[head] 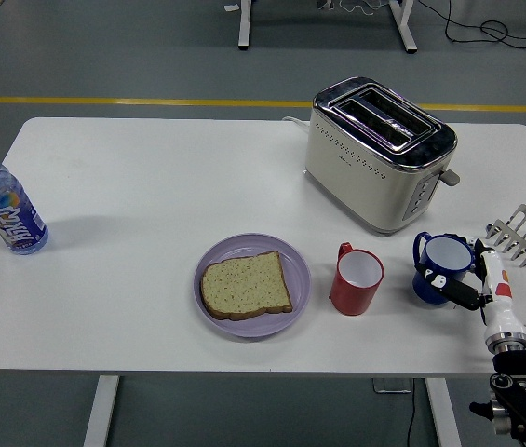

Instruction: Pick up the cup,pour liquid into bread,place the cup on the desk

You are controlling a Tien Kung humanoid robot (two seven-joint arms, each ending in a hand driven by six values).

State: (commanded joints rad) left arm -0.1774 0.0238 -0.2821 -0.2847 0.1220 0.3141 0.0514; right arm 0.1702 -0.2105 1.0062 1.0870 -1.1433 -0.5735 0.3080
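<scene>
A blue cup [437, 267] with a white inside is held by my right hand [472, 279], whose fingers wrap its right side; it stands low over the table, right of the red cup [356, 279]. A slice of bread [244, 284] lies on a purple plate [295, 264] near the table's front middle. My right forearm enters from the lower right corner. The left arm is out of view.
A cream toaster [379, 152] stands behind the cups. A metal toast rack [521, 235] sits at the right edge, just behind my right hand. A water bottle [4, 205] stands at the far left. Floor with a yellow line lies beyond the table.
</scene>
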